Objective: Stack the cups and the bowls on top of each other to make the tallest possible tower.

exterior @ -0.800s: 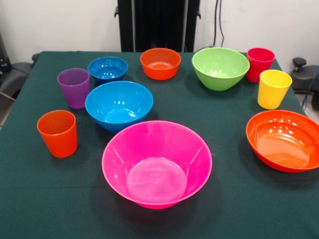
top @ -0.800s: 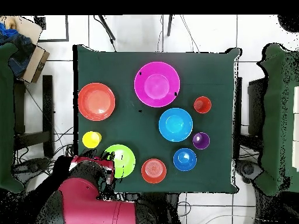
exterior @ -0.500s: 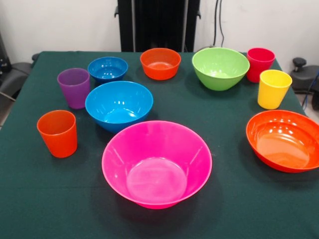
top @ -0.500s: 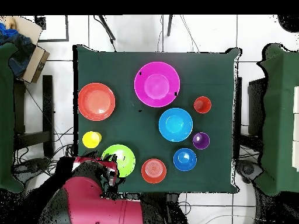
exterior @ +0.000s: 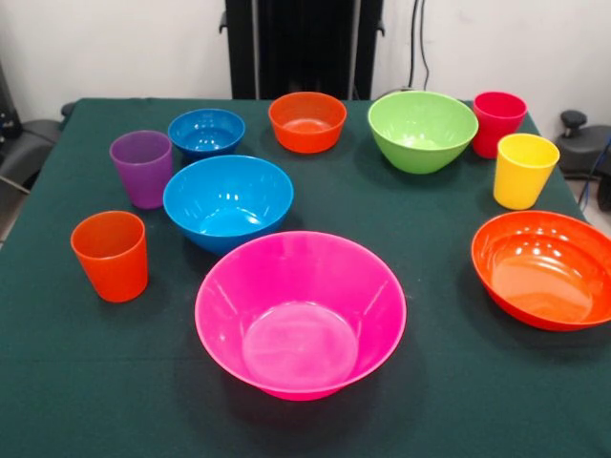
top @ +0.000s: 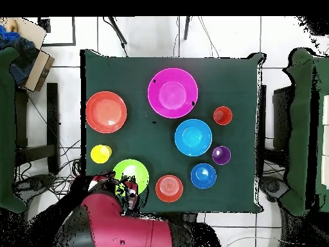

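Observation:
All the bowls and cups stand apart and upright on the green table (exterior: 430, 382). A large pink bowl (exterior: 301, 315) is nearest, with a blue bowl (exterior: 227, 200) behind it. Further back are a small blue bowl (exterior: 206, 132), a small orange bowl (exterior: 306, 121) and a green bowl (exterior: 422, 129). A wide orange bowl (exterior: 544, 269) sits at the right. An orange cup (exterior: 111, 255) and a purple cup (exterior: 142, 168) stand at the left, a red cup (exterior: 498, 122) and a yellow cup (exterior: 523, 170) at the right. From overhead, my gripper (top: 119, 188) hangs at the green bowl's (top: 132, 172) lower edge. The front view does not show it.
My red arm (top: 122, 222) covers the table's bottom edge and hides the red cup in the overhead view. A cardboard box (top: 35, 64) sits off the table at the top left. Other green-covered tables flank both sides.
In the overhead view my arm has swung to the right along the table's bottom edge, closer to the green bowl. No cup or bowl has moved.

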